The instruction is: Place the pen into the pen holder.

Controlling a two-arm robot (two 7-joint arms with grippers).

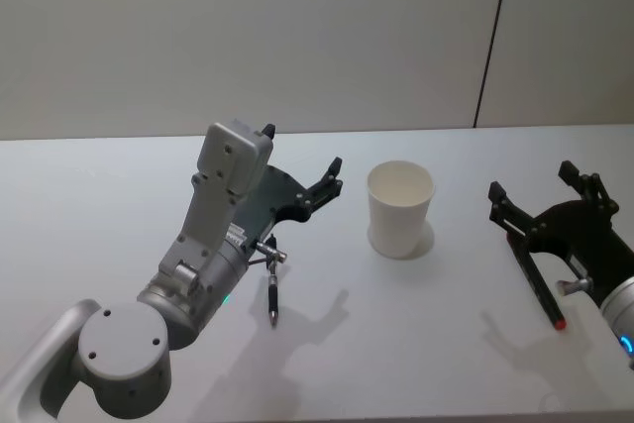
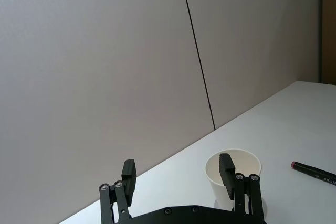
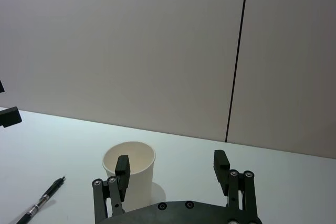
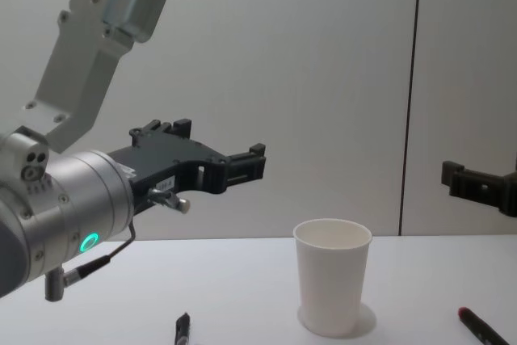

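Above the white table, the black left gripper and right gripper hover empty — fingers spread. The white paper-cup pen holder stands between them. The slim black pen lies beside the left arm (pinch it mid-barrel, crosswise).

The left arm is cased in silver-grey metal — its round end cap is dotted with small holes, and a teal light is set at the wrist. The left gripper and right gripper are made black, with silver screws.
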